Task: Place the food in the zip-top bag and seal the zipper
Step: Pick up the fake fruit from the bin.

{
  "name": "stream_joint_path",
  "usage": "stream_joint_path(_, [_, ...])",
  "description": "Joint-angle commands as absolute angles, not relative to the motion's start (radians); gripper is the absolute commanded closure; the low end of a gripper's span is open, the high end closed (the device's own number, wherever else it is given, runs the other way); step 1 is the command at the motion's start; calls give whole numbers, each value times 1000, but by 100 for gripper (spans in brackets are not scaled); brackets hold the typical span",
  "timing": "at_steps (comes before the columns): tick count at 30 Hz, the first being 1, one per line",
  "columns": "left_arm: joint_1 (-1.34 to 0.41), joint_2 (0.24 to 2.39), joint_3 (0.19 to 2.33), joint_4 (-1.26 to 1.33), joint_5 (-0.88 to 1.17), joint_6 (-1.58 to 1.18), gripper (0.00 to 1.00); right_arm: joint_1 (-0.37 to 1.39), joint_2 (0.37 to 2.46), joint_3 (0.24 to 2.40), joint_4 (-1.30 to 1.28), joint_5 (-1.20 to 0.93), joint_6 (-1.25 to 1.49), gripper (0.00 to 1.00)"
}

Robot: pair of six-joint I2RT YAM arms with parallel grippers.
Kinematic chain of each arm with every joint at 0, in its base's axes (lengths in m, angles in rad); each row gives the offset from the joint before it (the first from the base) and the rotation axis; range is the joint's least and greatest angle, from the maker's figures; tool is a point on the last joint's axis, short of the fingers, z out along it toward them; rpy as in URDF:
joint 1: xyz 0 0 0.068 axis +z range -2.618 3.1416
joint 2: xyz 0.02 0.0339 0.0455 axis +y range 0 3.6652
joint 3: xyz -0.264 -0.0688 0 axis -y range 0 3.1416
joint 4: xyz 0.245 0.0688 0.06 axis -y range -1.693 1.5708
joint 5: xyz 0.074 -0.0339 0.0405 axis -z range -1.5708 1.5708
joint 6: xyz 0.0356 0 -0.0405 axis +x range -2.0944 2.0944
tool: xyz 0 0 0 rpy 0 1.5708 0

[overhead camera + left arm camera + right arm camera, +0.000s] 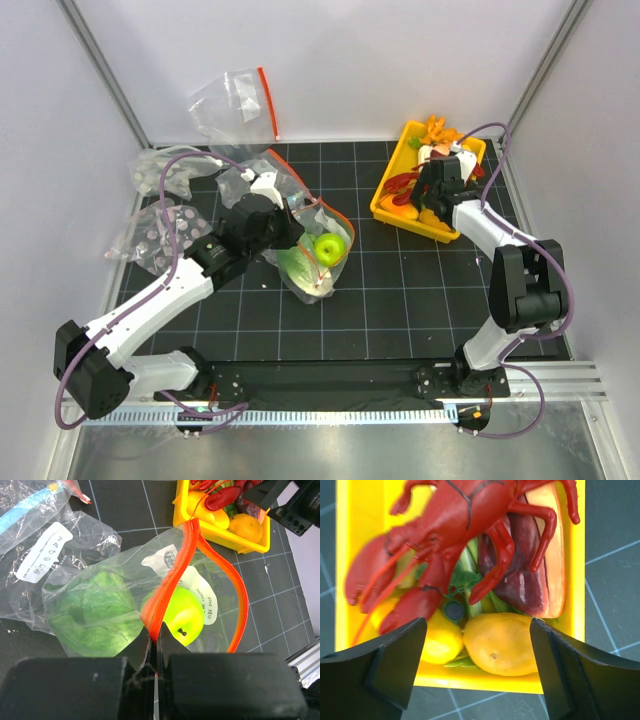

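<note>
1. Two of the foods already lie inside the zip-top bag [125, 562]: the lettuce [92, 605] toward its closed end and the round green fruit [182, 612] just inside the mouth. By my reading, the step in hand is fetching the yellow-orange piece [502, 642] from the yellow tray [577, 580].
2. Your right gripper [479, 625] hangs over the tray with its jaws spread wide and nothing between them. The yellow-orange piece sits just below the gap, a little toward the right finger, so shift that way before you descend.
3. Watch the red lobster [455, 525]. Its claws and legs lie across the upper part of the tray, and one leg reaches down near the piece. Come in from the near rim so that you close on the fruit alone.
4. Mind the smaller yellow piece [442, 640] touching it on the left. Set one finger into the seam between them, or grip across the far sides.
5. Your left gripper [155, 640] is closed on the near lip of the zipper [170, 580], pinching the red-orange strip. The far lip bows away, so the mouth gapes toward the tray.
6. Hold that pinch firm and lift slightly; the crinkly film looks likely to sag shut otherwise.
7. Carry the piece low across the mat and release it past the green fruit, leaving both strips free for sealing.
</note>
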State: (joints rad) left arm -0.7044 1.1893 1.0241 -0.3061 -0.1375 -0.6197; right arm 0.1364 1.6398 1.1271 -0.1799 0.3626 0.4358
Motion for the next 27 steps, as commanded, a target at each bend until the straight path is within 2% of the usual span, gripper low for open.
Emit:
stream_joint_path(1, [-699,1166,1040,-275,-136,-611,100,143,1646,1127,-163,396,379,7])
stream_joint_path(5, [-699,1144,1031,-272,-146,-611,100,144,1614,1117,-173,429,377,6])
stream_joint_path(10, [-698,1146,1032,-272,-135,-612,100,143,1560,1005,-43,384,292,15])
stream_joint_path(15, [-699,1144,1031,-270,-132,-615,100,141,1551,977,-48,336,245,9])
stream_joint_path(16, [-698,1144,1031,-268,-129,-617,100,143,1548,970,-46,318,235,1])
stream_joint_path(27, [-699,1149,1026,-259,-110,-624,100,135,1673,1028,-130,362,209,0])
